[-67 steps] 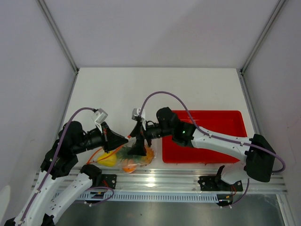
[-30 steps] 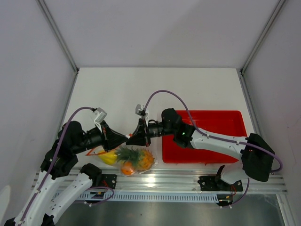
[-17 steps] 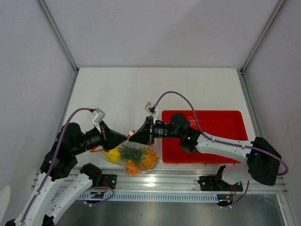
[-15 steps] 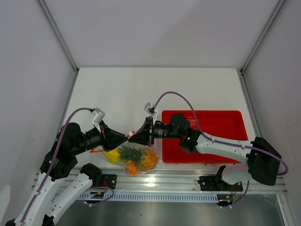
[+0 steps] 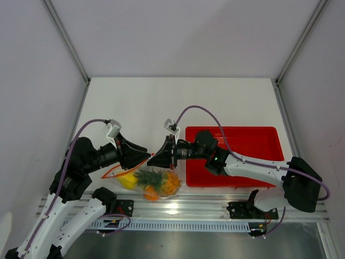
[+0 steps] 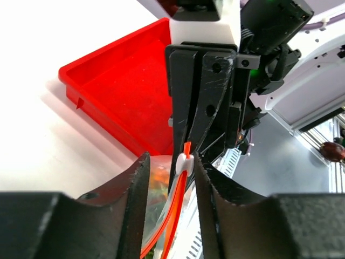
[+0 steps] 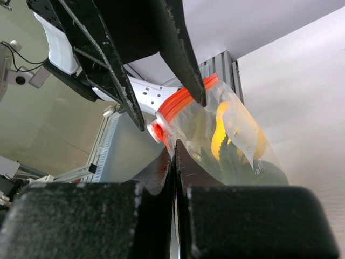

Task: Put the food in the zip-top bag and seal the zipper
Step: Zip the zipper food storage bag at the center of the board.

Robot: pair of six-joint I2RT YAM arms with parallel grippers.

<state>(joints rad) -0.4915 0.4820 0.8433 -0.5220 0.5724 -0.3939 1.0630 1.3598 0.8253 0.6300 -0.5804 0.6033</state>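
The zip-top bag (image 5: 156,184) lies near the table's front edge. Inside it are food pieces: a pineapple (image 5: 152,178), a yellow pear (image 5: 127,181) and an orange ball (image 5: 149,193). My right gripper (image 5: 151,161) is shut on the bag's top corner (image 7: 186,141), just past the zipper's end. The orange-red zipper (image 6: 175,216) carries a white slider (image 6: 184,161) at that end. My left gripper (image 6: 171,167) is open, with its fingers on either side of the slider and strip. In the right wrist view the left fingers (image 7: 183,59) straddle the zipper (image 7: 186,97).
A red tray (image 5: 259,137) sits on the table right of the bag, under the right arm. A metal rail (image 5: 215,208) runs along the near edge. White walls enclose the table at the back and sides.
My left gripper has opened, letting go of the zipper slider, and its wrist has lifted slightly. The right gripper has closed on the bag's corner and lifted slightly.
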